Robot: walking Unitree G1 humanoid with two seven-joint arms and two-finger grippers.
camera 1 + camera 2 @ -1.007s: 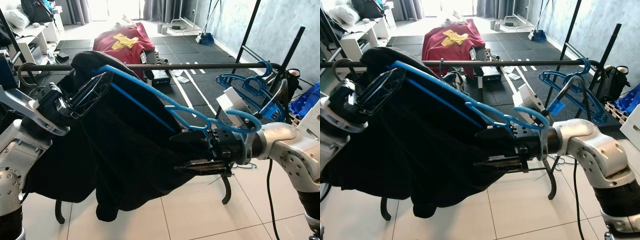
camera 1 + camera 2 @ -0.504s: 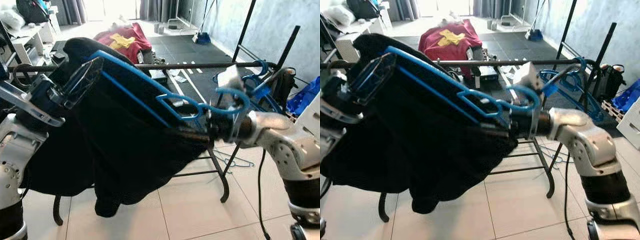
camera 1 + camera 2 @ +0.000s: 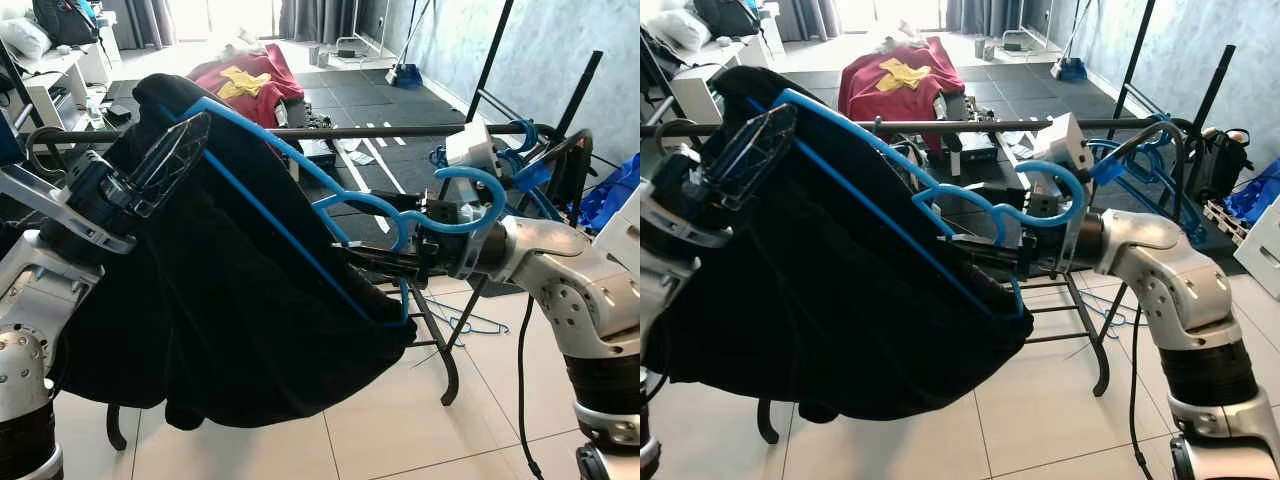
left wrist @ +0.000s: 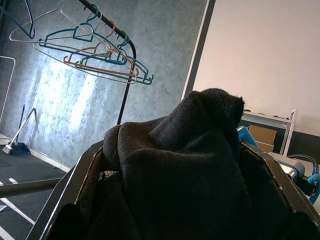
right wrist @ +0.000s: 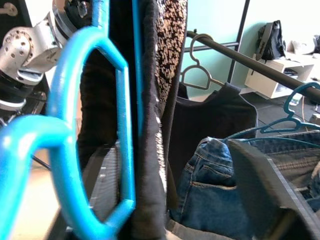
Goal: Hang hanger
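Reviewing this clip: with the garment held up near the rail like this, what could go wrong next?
The blue hanger is tilted, so the black garment could slide off its lower end. Its hook, near the right gripper, sits below the rail and could miss it or snag the empty blue hangers.

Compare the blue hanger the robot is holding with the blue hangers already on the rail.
The held blue hanger carries a black garment; the blue hangers at the rail's right end look bare. The held one lies tilted between the left pincer and right pincer, its hook off the rail; the others hang by their hooks on the rail. Both are blue.
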